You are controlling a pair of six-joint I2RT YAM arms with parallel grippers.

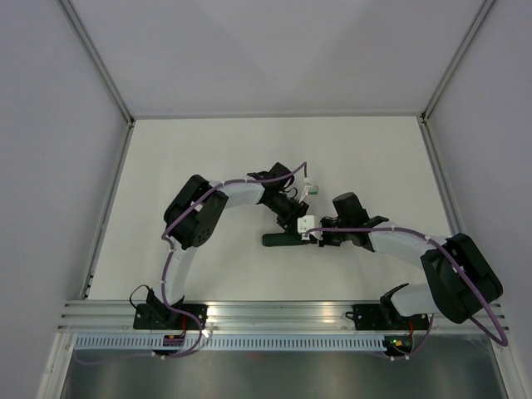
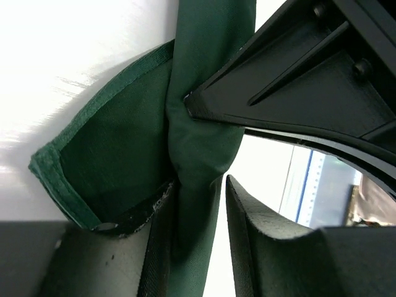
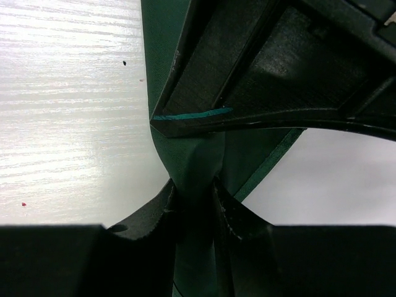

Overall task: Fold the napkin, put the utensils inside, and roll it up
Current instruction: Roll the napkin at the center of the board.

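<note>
The dark green napkin (image 1: pixel 278 239) lies as a narrow bundle at the table's middle, between both grippers. In the left wrist view the napkin (image 2: pixel 198 136) runs up between my left gripper (image 2: pixel 199 185) fingers. The left pad touches the cloth and a bright gap separates the right pad from it, so the jaws stand open. My right gripper (image 3: pixel 195 185) is shut on the napkin (image 3: pixel 189 158), pinching it tight. In the top view the left gripper (image 1: pixel 293 223) and right gripper (image 1: pixel 314 234) almost touch. The utensils are hidden.
The white table (image 1: pixel 208 166) is enclosed by grey walls left, right and behind. A metal rail (image 1: pixel 274 312) runs along the near edge by the arm bases. The right gripper's finger (image 2: pixel 297 80) crowds the left wrist view.
</note>
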